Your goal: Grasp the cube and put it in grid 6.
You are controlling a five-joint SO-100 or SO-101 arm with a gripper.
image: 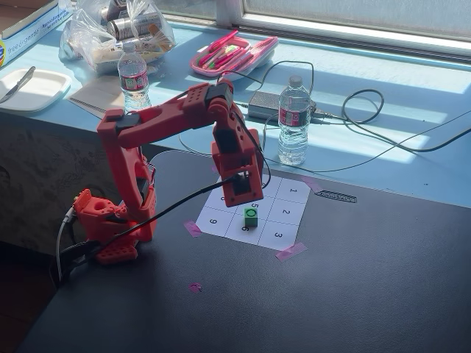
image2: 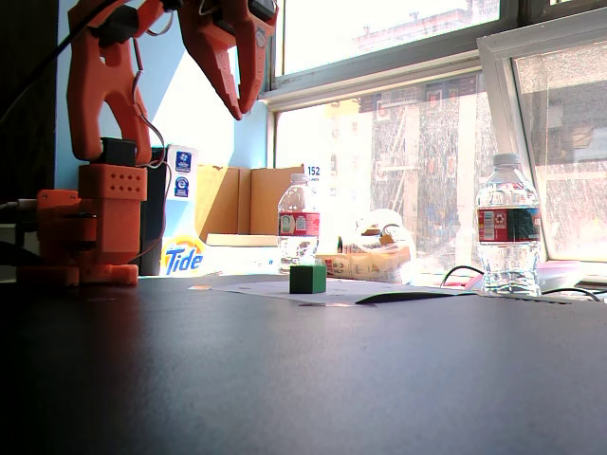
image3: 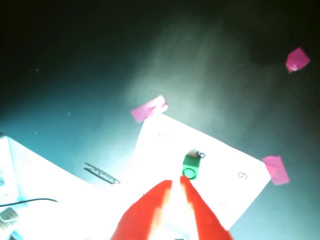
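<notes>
A small green cube (image: 251, 216) stands on the white numbered grid sheet (image: 285, 214), on the square marked 6, next to 5. In a fixed view it stands on the sheet's near edge (image2: 307, 278). It also shows in the wrist view (image3: 190, 166). My red gripper (image: 239, 198) hangs above the sheet, up and to the left of the cube, well clear of it (image2: 242, 109). In the wrist view the gripper (image3: 176, 181) points at the cube, its fingertips almost together with nothing between them.
Two water bottles (image: 294, 121) (image: 133, 76) stand on the blue ledge behind the black table, with a pink pencil case (image: 232, 53), a power adapter (image: 263, 105) and cables. Pink tape (image: 290, 251) holds the sheet's corners. The arm's base (image: 110, 220) sits left of the sheet.
</notes>
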